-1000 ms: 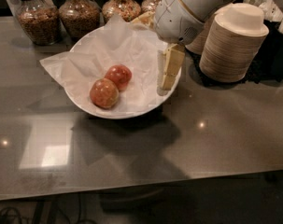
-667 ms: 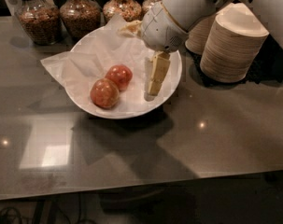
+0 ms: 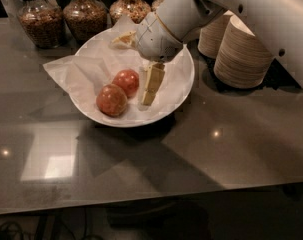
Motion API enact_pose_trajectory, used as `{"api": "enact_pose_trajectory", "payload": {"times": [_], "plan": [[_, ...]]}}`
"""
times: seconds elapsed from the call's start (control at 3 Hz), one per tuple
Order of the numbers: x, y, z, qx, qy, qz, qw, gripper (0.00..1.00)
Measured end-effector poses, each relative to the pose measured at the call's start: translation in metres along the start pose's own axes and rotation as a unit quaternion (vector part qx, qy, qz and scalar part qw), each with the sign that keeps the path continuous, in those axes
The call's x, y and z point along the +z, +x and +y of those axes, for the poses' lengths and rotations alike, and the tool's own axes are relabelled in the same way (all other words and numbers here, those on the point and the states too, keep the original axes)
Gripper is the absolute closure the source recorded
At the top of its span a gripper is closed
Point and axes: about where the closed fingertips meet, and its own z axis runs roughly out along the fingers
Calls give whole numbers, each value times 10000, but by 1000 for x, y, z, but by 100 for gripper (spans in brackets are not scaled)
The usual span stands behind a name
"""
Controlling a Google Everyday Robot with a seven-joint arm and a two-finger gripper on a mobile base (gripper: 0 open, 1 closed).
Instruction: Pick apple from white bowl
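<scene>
The white bowl stands on the dark table, lined with a crumpled white paper sheet. Two apples lie in its left half. The apple, dull brownish-red and mottled, is the nearer one. A brighter red-orange apple touches it from behind on the right. My gripper hangs from the white arm and points down into the bowl. It is just right of the brighter apple, close to both apples, and holds nothing that I can see.
Several glass jars of grains line the back edge behind the bowl. Stacks of small cream paper bowls stand to the right of the bowl. The glossy table top stretches toward me.
My gripper has moved left from the bowl's right rim into the bowl, ending beside the apples. The apples and the bowl have not moved.
</scene>
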Motion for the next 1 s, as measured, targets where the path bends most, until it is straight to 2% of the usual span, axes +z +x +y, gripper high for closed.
{"api": "enact_pose_trajectory", "payload": {"times": [0.33,0.67,1.0], "plan": [[8,0,-2,-57,-51,-13,10000,5],[13,4,0,-184,-107,49,9998,13],[19,11,2,-332,-179,158,9992,17]]}}
